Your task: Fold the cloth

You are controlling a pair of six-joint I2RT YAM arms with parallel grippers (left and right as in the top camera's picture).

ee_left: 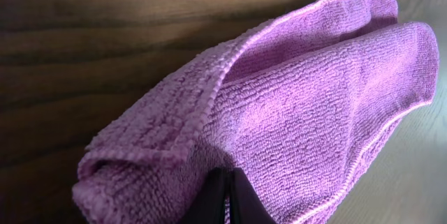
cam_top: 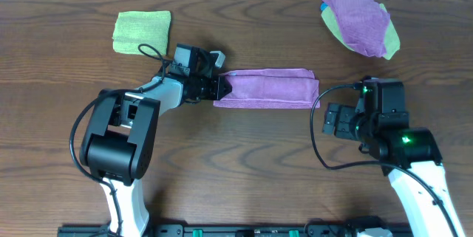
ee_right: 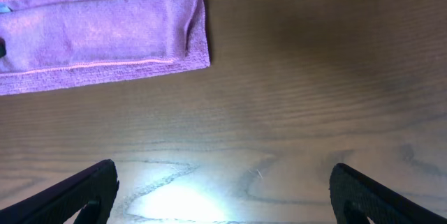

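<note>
A purple cloth [cam_top: 267, 88] lies folded into a long strip across the middle of the wooden table. My left gripper [cam_top: 220, 87] is at the strip's left end, shut on the cloth there; in the left wrist view the purple cloth [ee_left: 300, 105] covers about half the frame with the closed fingers [ee_left: 227, 199] pinching it. My right gripper [cam_top: 334, 121] is open and empty, over bare wood to the right of and in front of the strip's right end. The right wrist view shows the cloth's right end [ee_right: 105, 32] and my spread fingers [ee_right: 223, 196].
A folded yellow-green cloth [cam_top: 142, 31] lies at the back left. A heap of cloths [cam_top: 360, 20], purple on top of yellow-green, sits at the back right.
</note>
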